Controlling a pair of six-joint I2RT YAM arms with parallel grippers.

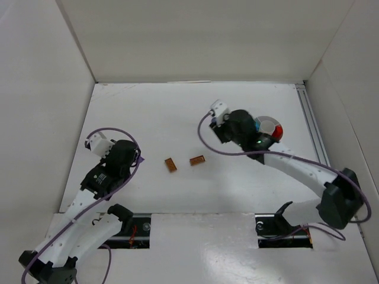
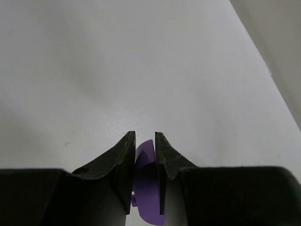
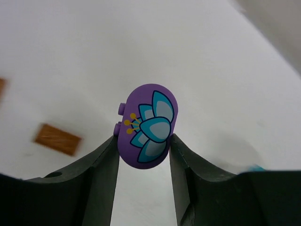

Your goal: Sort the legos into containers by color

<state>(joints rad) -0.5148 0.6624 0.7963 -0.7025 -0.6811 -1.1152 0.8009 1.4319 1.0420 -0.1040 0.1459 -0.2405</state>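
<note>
My left gripper [image 1: 135, 158] is shut on a purple lego [image 2: 146, 157], which shows edge-on between the fingers well above the white table. My right gripper [image 1: 225, 131] is shut on a purple oval lego [image 3: 146, 123] printed with a teal flower, held above the table. Two brown bricks [image 1: 170, 164] [image 1: 197, 160] lie mid-table between the arms; one also shows in the right wrist view [image 3: 57, 139]. The small round white bowl [image 1: 268, 122] stands just right of my right gripper, with red [image 1: 278, 133] and teal [image 1: 259, 125] pieces in it.
White walls close in the table on the left, back and right. A metal rail [image 1: 312, 127] runs along the right edge. A blurred teal bit [image 3: 256, 167] peeks past my right finger.
</note>
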